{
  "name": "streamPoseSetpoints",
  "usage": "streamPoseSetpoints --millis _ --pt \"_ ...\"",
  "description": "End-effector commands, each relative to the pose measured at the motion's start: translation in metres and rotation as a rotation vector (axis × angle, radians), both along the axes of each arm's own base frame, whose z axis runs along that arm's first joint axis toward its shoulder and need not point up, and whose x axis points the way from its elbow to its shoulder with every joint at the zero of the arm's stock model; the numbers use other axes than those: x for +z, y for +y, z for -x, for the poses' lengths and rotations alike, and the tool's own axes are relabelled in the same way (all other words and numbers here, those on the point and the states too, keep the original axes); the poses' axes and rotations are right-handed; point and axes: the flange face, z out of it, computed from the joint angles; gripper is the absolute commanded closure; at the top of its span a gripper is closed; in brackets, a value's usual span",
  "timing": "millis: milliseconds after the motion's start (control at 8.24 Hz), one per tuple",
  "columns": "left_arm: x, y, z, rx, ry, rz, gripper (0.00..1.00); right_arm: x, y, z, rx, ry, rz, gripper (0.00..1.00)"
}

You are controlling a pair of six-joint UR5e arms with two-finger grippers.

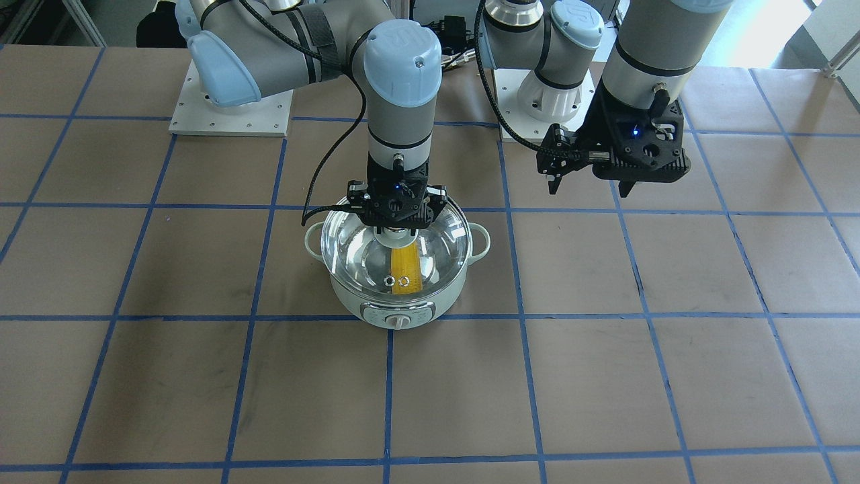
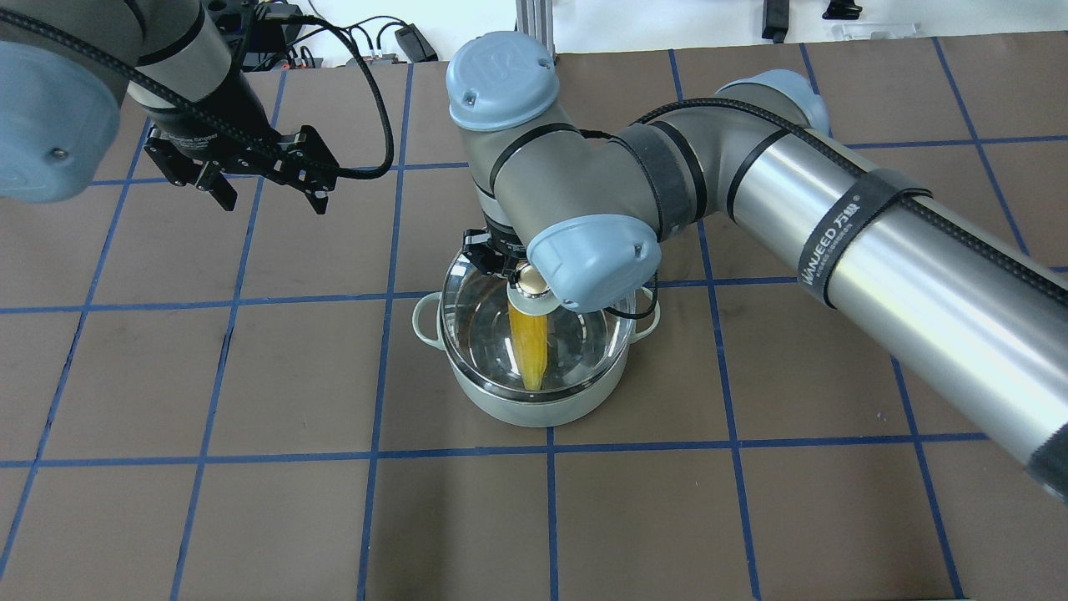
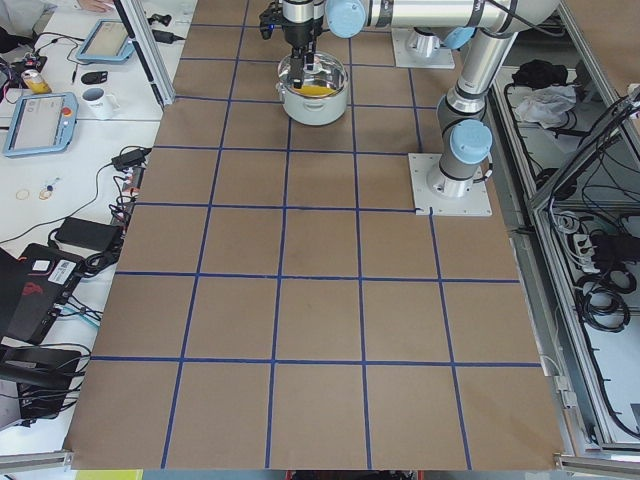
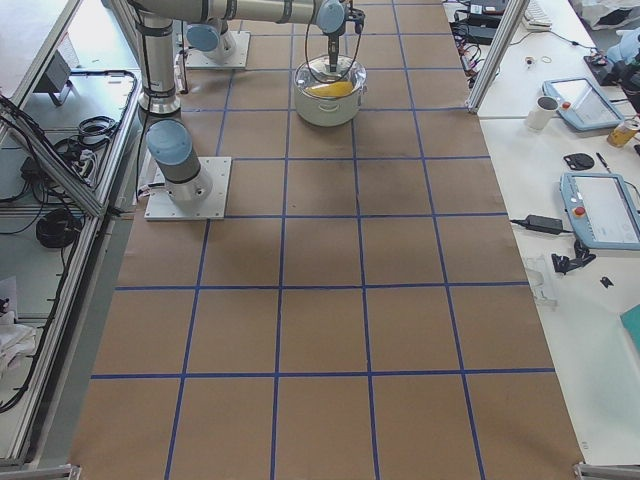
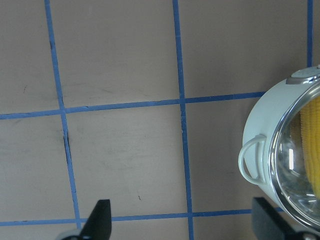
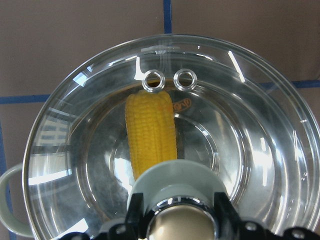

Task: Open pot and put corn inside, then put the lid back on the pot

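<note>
The mint-green pot (image 1: 376, 304) stands on the table with the glass lid (image 1: 437, 245) on its rim. The yellow corn (image 1: 406, 269) lies inside and shows through the glass, also in the right wrist view (image 6: 150, 130). My right gripper (image 1: 396, 227) stands straight above the pot, its fingers (image 6: 134, 216) closed on either side of the lid's gold-capped knob (image 6: 182, 222). My left gripper (image 1: 589, 190) is open and empty, hovering above the table to the robot's left of the pot. Its view shows the pot's side handle (image 5: 250, 160).
The table is brown paper with a blue tape grid (image 2: 384, 376). The two arm bases (image 1: 232, 111) stand at the robot's edge. Operator tables with tablets, a mug and cables (image 3: 80, 100) lie beyond the far long side.
</note>
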Motion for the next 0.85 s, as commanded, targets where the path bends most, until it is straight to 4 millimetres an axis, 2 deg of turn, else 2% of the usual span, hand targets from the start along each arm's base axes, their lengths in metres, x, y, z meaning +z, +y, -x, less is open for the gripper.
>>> streamPoseSetpoints --millis 0,486,729 --pt "0.0013 0.0008 -0.0001 -0.011 -0.002 0.002 0.0 0.0008 0.0001 0.0006 -0.005 -0.007 -0.005 0.96" --pt "0.0072 0.0049 -0.0001 -0.016 -0.002 0.013 0.0 0.0018 0.0014 0.001 -0.014 -0.007 -0.01 0.96" --pt "0.0015 0.0007 0.0 -0.02 0.0 0.003 0.0 0.0019 0.0026 -0.0018 -0.022 -0.035 -0.022 0.96"
